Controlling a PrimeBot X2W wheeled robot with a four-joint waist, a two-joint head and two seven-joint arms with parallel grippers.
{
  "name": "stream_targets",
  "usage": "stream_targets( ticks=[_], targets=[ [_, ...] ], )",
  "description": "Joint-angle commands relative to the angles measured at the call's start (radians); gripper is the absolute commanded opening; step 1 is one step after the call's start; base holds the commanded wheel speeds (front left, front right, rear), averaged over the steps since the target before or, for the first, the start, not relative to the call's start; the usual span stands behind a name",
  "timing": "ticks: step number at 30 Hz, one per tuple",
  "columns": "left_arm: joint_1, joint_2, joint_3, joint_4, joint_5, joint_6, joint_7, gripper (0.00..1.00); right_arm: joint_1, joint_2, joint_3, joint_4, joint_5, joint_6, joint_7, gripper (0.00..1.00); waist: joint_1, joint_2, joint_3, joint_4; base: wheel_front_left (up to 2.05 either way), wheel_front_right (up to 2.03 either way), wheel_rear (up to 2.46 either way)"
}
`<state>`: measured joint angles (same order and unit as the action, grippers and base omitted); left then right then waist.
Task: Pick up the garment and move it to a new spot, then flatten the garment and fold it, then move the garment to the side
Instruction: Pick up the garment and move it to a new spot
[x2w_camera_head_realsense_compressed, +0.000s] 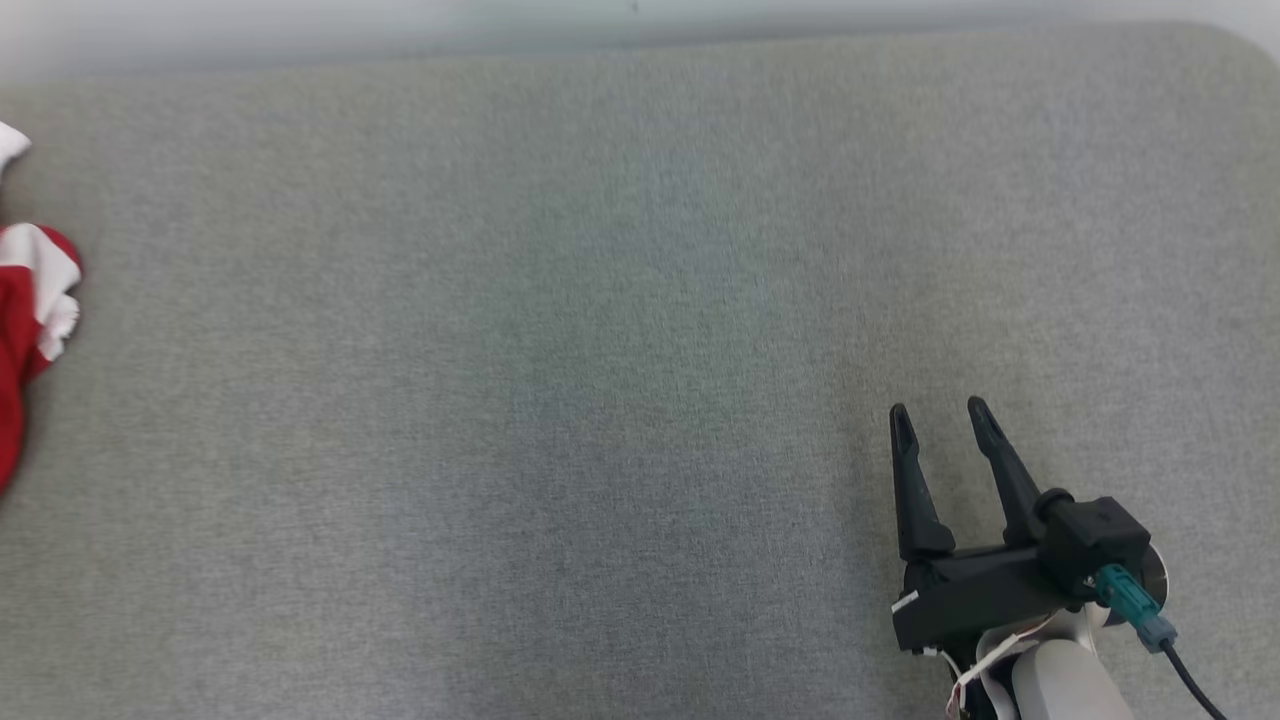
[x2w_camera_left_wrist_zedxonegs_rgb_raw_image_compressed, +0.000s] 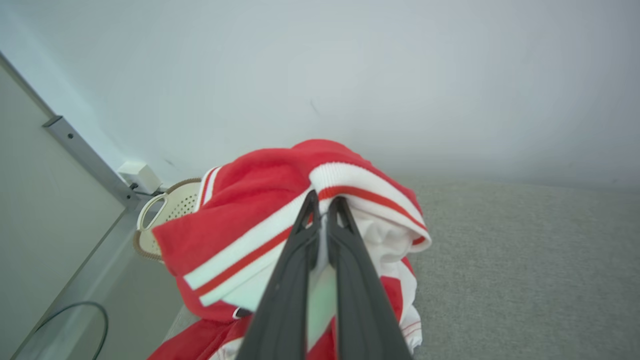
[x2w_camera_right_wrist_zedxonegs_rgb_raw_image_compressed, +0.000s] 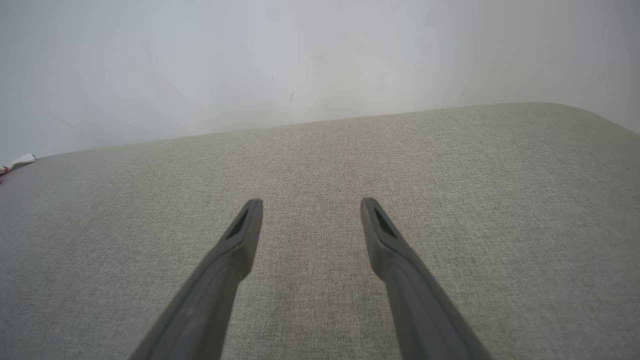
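The left pincer (x2w_camera_left_wrist_zedxonegs_rgb_raw_image_compressed: 324, 202) is clenching a fold of the crumpled red fabric garment with white stripes (x2w_camera_left_wrist_zedxonegs_rgb_raw_image_compressed: 260, 200), its two dark fingers (x2w_camera_left_wrist_zedxonegs_rgb_raw_image_compressed: 287, 280) pressing together on the white band with the thin red line. The garment is bunching up around the fingertips in a loose heap, and part of it is hanging down below them. From the head view, the garment (x2w_camera_head_realsense_compressed: 25, 330) is sitting at the far left edge of the grey fabric-covered worktop (x2w_camera_head_realsense_compressed: 600, 350), cut off by the frame.

The right pincer (x2w_camera_head_realsense_compressed: 939, 410) is hovering over the near right part of the worktop, well apart from the garment, with its jaws spread wide and nothing between them. Its wrist view is showing the parted pincer (x2w_camera_right_wrist_zedxonegs_rgb_raw_image_compressed: 311, 205) over bare grey cloth (x2w_camera_right_wrist_zedxonegs_rgb_raw_image_compressed: 450, 200).

Behind the garment, a cream perforated basket with a brown woven rim (x2w_camera_left_wrist_zedxonegs_rgb_raw_image_compressed: 172, 205) is standing near the plain white wall (x2w_camera_left_wrist_zedxonegs_rgb_raw_image_compressed: 350, 75). A thin dark cable (x2w_camera_left_wrist_zedxonegs_rgb_raw_image_compressed: 95, 310) is looping across the floor below it.
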<state>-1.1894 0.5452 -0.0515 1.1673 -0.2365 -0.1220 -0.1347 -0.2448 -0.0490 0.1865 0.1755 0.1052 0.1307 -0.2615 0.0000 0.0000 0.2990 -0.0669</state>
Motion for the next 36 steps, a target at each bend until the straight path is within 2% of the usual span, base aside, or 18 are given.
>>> stream_targets(
  ticks=[1, 5, 11, 22, 28, 36],
  targets=[
    [-0.022, -0.008, -0.021, -0.019, 0.015, -0.006, -0.021, 0.00, 0.014, -0.002, 0.004, 0.006, 0.011, 0.000, -0.005, 1.00, 0.0000, 0.0000, -0.044, 0.017, 0.00, 0.00, 0.00],
    [-0.052, -0.046, -0.087, -0.070, 0.010, -0.007, -0.041, 0.00, 0.029, -0.002, 0.005, 0.011, 0.025, 0.000, -0.006, 1.00, 0.0000, 0.0000, -0.083, 0.019, 0.00, 0.00, 0.00],
    [-0.067, -0.088, -0.211, -0.190, -0.074, -0.007, -0.020, 0.00, 0.042, -0.002, 0.004, 0.014, 0.043, 0.000, -0.006, 1.00, 0.0000, 0.0000, -0.128, 0.008, 0.00, 0.00, 0.00],
    [-0.086, -0.079, -0.414, -0.487, -0.207, -0.007, 0.052, 0.00, 0.063, -0.002, 0.001, 0.007, 0.078, 0.000, -0.006, 1.00, 0.0000, 0.0000, -0.158, -0.040, 0.00, 0.00, 0.00],
    [-0.077, -0.094, -0.472, -0.673, -0.264, -0.007, 0.110, 0.00, 0.071, -0.002, 0.003, 0.008, 0.095, 0.000, -0.006, 1.00, 0.0000, 0.0000, -0.176, -0.077, 0.00, 0.00, 0.00],
    [-0.069, -0.128, -0.525, -0.870, -0.264, 0.011, 0.186, 0.00, 0.086, -0.002, -0.001, 0.012, 0.107, 0.000, -0.006, 1.00, 0.0000, 0.0000, -0.207, -0.118, 0.00, 0.00, 0.00]
  ],
)
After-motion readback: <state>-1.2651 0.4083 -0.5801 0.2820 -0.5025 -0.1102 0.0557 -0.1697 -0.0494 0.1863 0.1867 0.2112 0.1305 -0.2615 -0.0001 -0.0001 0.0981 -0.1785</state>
